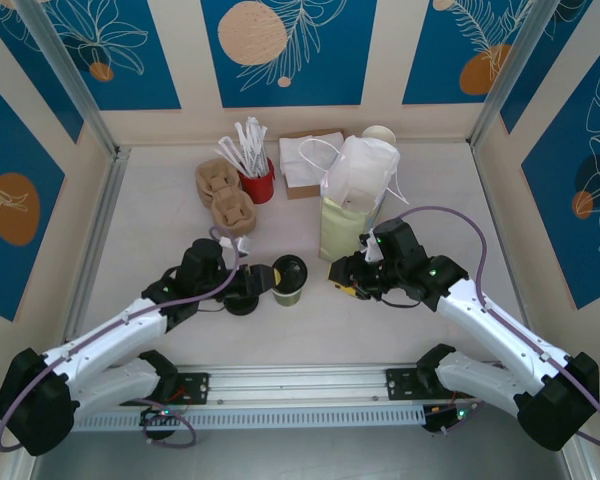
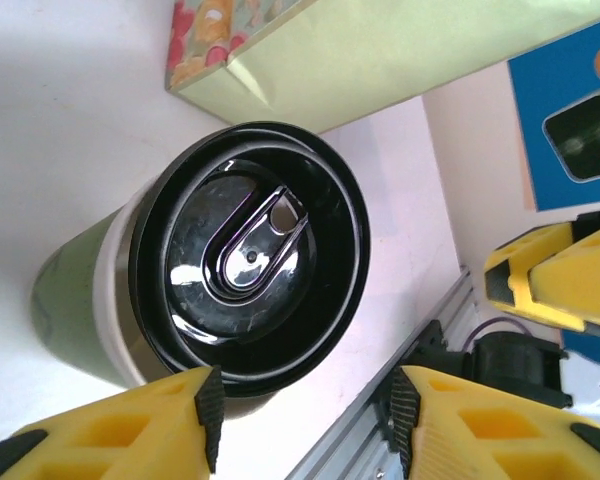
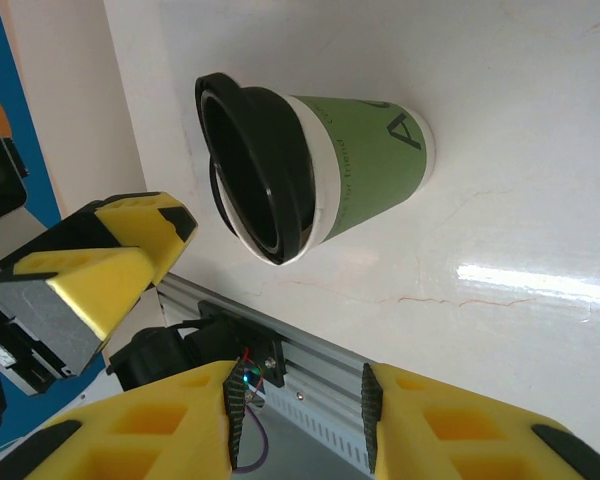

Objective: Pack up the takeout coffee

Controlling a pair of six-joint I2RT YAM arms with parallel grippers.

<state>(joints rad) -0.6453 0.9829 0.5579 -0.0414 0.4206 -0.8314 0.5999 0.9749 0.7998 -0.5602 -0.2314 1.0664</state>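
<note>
- The takeout coffee (image 1: 288,279) stands upright on the counter (image 1: 160,220), set back from its front edge, between the two claws and just in front of a pale green paper bag (image 1: 340,228).
- It wears a black lid (image 2: 250,255). The left wrist view looks down on the lid's glossy top and sip flap, while the right wrist view shows the cup's green side with dark lettering. From there the lid may sit a little crooked on the white rim, though the angle is poor.
- The left claw (image 1: 258,283) is spread, its yellow fingers (image 2: 130,430) on either side of the lid's near edge, the far one clear of the lid.
- The right claw (image 1: 342,275) hangs part open with nothing between its fingers (image 3: 150,430), pointing at the cup and apart from it.
- At the back of the counter, a red cup (image 1: 259,187) holds white wrapped sticks, with brown cardboard cup trays (image 1: 225,196) beside it.
- The paper bag stands open, its white inside showing, next to a box of white napkins (image 1: 305,160).
</note>
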